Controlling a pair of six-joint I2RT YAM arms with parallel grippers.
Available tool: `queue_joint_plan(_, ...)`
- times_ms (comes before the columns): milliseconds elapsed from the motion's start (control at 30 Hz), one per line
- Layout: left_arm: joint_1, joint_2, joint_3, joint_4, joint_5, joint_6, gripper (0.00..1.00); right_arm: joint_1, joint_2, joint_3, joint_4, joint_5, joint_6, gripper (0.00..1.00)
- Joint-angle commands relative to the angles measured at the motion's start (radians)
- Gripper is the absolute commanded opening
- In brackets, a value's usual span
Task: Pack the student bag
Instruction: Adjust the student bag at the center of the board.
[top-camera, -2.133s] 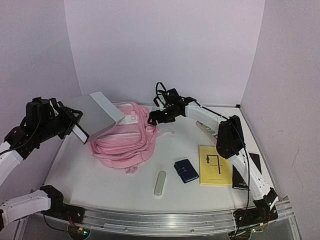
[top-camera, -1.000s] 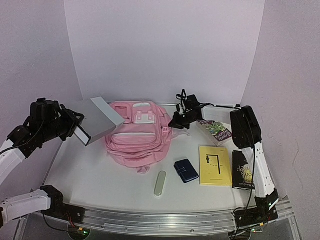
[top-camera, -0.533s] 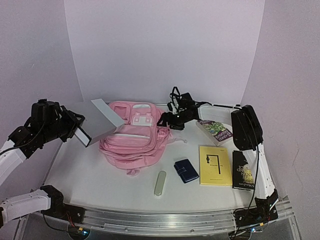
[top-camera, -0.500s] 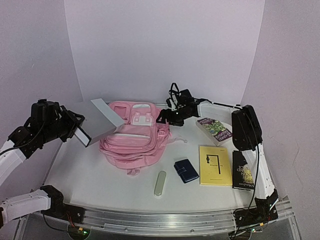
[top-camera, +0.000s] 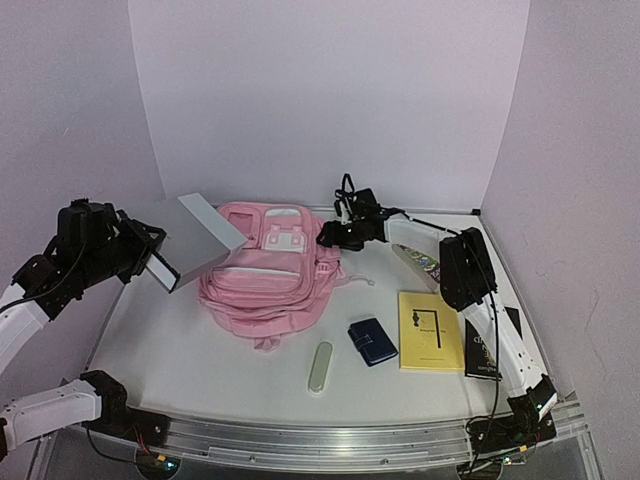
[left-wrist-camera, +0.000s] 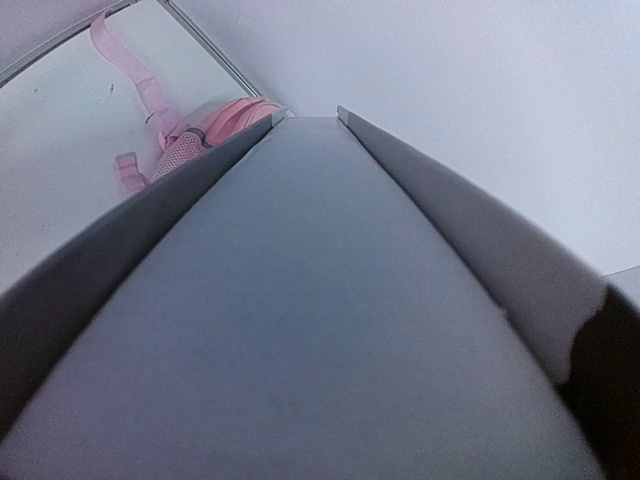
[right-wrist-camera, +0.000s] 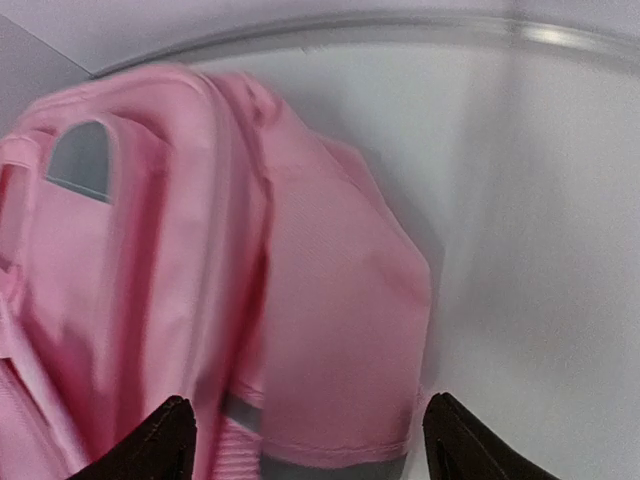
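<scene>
The pink student bag (top-camera: 262, 280) lies flat at mid-table, front pockets up. My left gripper (top-camera: 140, 255) is shut on a large flat grey box (top-camera: 197, 238) and holds it tilted in the air, its far end over the bag's left top corner. In the left wrist view the box (left-wrist-camera: 300, 300) fills the frame and hides the fingers, with a bit of the bag (left-wrist-camera: 215, 125) beyond it. My right gripper (top-camera: 333, 236) is open at the bag's top right corner. In the right wrist view the gripper (right-wrist-camera: 310, 440) has its fingers wide apart just over the pink fabric (right-wrist-camera: 330, 300).
On the right lie a yellow book (top-camera: 430, 330), a black book (top-camera: 487, 350) and a flower-cover book (top-camera: 420, 258) partly behind my right arm. A dark blue wallet (top-camera: 372, 341) and a pale green pen case (top-camera: 320, 367) lie in front of the bag.
</scene>
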Motion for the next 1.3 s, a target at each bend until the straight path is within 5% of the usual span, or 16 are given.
queue_joint_plan(0,0.003,-0.015,-0.009,0.051,0.005,-0.009,0.10,0.007,0.035,0.064,0.008,0.018,0.041,0.54)
queue_joint_plan(133,0.003,-0.022,-0.022,0.049,0.008,-0.028,0.08,-0.002,0.044,0.082,0.010,0.097,0.064,0.02)
queue_joint_plan(567,0.004,-0.016,-0.048,0.061,0.005,-0.038,0.07,-0.155,-0.073,0.001,-0.086,0.273,0.260,0.00)
queue_joint_plan(600,0.004,-0.018,-0.052,0.063,0.008,-0.039,0.08,-0.155,-0.089,-0.013,-0.086,0.257,0.257,0.03)
queue_joint_plan(700,0.004,-0.031,-0.070,0.068,0.012,-0.048,0.08,-0.154,-0.140,-0.080,-0.068,0.141,0.263,0.39)
queue_joint_plan(833,0.004,-0.069,-0.112,0.081,0.013,-0.093,0.08,-0.136,-0.244,-0.197,-0.015,-0.012,0.235,0.58)
queue_joint_plan(967,0.004,-0.116,-0.163,0.092,0.007,-0.142,0.07,-0.100,-0.358,-0.286,-0.020,-0.043,0.041,0.80)
queue_joint_plan(1067,0.004,-0.152,-0.203,0.102,-0.006,-0.167,0.07,-0.065,-0.438,-0.341,-0.032,-0.056,-0.180,0.90)
queue_joint_plan(1267,0.004,-0.191,-0.229,0.069,-0.047,-0.204,0.07,0.070,-0.485,-0.349,-0.100,-0.034,-0.475,0.88)
